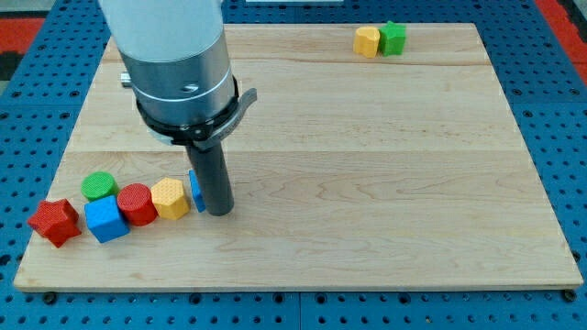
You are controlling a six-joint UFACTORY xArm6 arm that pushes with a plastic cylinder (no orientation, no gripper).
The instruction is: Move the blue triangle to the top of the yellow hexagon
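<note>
Wooden board (367, 165), lower left: my tip (218, 213), a bare rod with no fingers, touches the blue triangle (194, 191) beside the yellow hexagon (171, 198); better to circle below it, then push up and leftward slowly.

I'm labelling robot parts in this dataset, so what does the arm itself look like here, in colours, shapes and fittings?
The arm enters from the view's top as a thick cylinder, pale grey-white above and metallic grey below, with a small round mark on its lower face. A black ring clamp with a side lug circles its base. From it hangs a straight dark grey rod, and my tip is its blunt lower end. No cables show.
</note>
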